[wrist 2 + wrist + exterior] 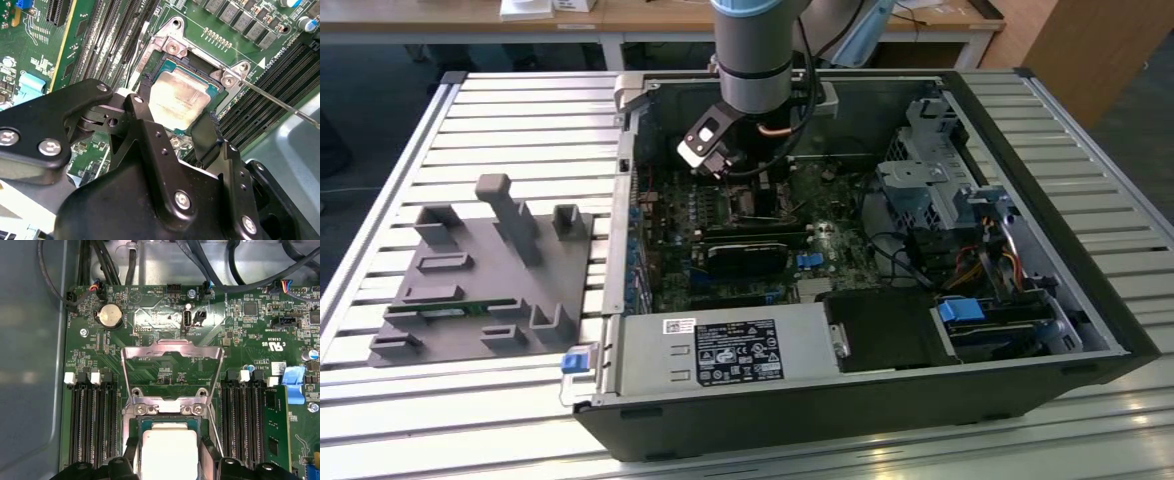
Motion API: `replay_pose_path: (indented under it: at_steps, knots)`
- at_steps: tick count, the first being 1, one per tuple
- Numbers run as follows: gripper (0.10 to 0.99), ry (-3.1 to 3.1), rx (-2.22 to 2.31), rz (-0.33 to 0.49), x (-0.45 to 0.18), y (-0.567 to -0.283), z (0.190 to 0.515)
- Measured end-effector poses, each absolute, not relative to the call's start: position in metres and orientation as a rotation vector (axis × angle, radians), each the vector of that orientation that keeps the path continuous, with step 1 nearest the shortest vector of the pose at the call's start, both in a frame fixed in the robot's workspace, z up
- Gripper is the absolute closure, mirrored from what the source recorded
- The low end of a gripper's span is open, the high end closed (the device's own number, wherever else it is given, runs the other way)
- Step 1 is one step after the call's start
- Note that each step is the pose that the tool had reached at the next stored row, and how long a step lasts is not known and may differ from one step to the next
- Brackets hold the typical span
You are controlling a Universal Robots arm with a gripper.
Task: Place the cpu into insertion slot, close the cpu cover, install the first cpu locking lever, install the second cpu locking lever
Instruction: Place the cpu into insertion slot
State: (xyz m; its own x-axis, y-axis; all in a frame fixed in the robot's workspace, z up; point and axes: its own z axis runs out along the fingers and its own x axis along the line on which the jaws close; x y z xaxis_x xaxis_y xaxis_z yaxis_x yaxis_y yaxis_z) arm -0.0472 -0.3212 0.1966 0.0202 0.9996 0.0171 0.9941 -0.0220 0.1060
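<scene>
The cpu [182, 97] [167, 445], a small square chip with a silvery top, sits low over the black insertion slot [162, 64] [135, 425] on the green motherboard. My gripper [177, 106] [169, 456] [744, 190] reaches down inside the computer case. Its two black fingers [144, 92] stand open at opposite edges of the chip, so it is not shut on it. The cpu cover [172, 350], a silvery frame with a large window, is swung open and lies back beyond the slot. A thin wire locking lever [280, 102] sticks out unlatched beside the slot.
Long black memory slots [92, 425] [242, 425] run on both sides of the socket. The open case [1067, 200] holds a drive cage, cables and a power supply [720, 350]. A grey fixture [480, 270] rests on the slatted table at the exterior view's left.
</scene>
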Motion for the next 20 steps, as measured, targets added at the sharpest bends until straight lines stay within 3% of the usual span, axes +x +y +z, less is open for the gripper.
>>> replay_pose_path:
  at_steps: [6,7,8,10,11,13,14,16,17,18,20]
  knots:
    - [0.502,2.152,2.198,0.131,-0.0469,-0.3212,0.2030]
    - [0.565,2.153,2.199,0.130,-0.0468,-0.3212,0.2040]
    - [0.565,2.153,2.199,0.129,-0.0468,-0.3212,0.2049]
    - [0.682,2.155,2.201,0.126,-0.0464,-0.3212,0.2056]
    - [0.682,2.156,2.203,0.123,-0.0460,-0.3212,0.2057]
    - [0.800,2.158,2.205,0.118,-0.0454,-0.3212,0.2060]
    - [0.800,2.159,2.206,0.116,-0.0450,-0.3212,0.2061]
    - [0.918,2.160,2.207,0.114,-0.0448,-0.3212,0.2062]
    - [0.918,2.160,2.207,0.114,-0.0447,-0.3212,0.2064]
    - [0.976,2.160,2.208,0.113,-0.0446,-0.3212,0.2064]
    - [0.980,2.161,2.208,0.112,-0.0446,-0.3212,0.2065]
